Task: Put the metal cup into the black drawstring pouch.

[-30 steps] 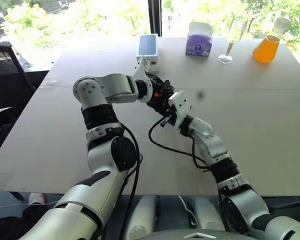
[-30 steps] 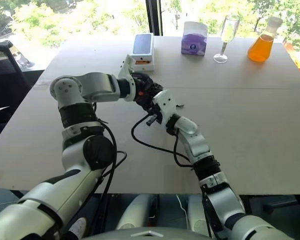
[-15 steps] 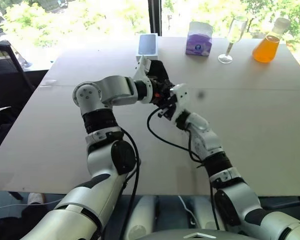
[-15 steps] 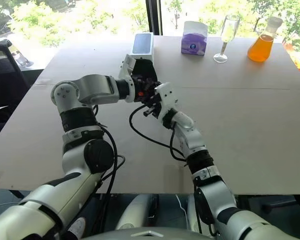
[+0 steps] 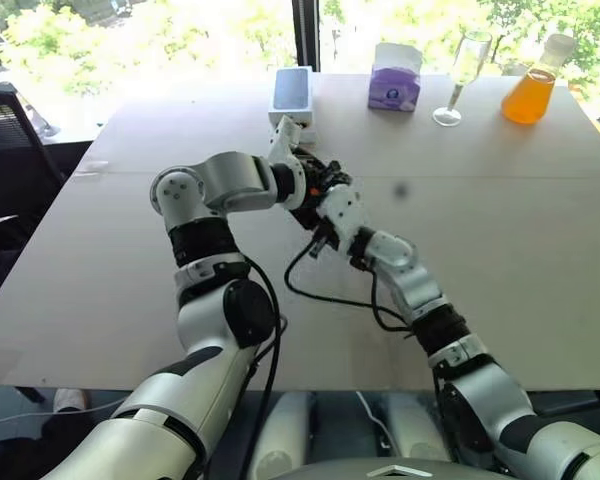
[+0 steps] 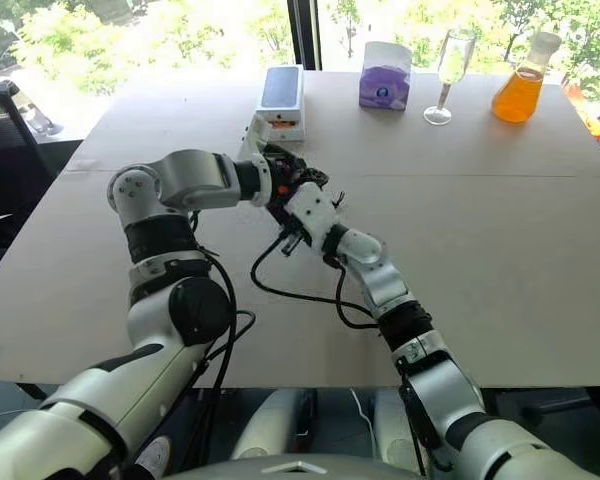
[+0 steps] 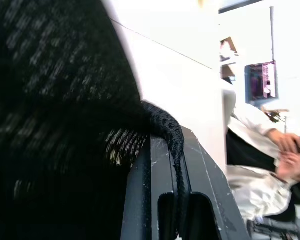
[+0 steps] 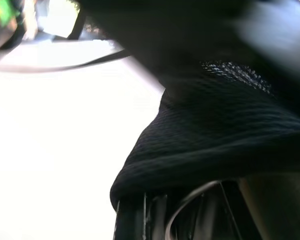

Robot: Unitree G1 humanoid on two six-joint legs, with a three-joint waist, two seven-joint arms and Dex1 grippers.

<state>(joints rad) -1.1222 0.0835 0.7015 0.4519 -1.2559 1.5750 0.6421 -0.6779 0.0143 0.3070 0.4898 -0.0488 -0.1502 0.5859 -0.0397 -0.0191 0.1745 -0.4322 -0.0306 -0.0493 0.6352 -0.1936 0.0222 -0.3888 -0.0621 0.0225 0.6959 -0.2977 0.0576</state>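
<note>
Pouch point(image 7: 55, 115), coarse black mesh weave, pinched by both sets of fingers, left point(image 7: 162, 200) and right point(image 8: 140, 220); bare bench point(image 5: 500, 250) all around.

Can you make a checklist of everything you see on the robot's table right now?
Surface: pale table, mostly bare in front.
Job's things: black pouch held up between both grippers over the table; cup cannot be made out.
Clutter: white box, purple tissue box, wine glass and orange flask along the far edge.
Grippers: left gripper shut on the pouch's fabric and cord; right gripper shut on the pouch.
Cables: black cable loops from the right arm.
Surroundings: window with green trees behind; dark chair at the left; a seated person in the left wrist view.
</note>
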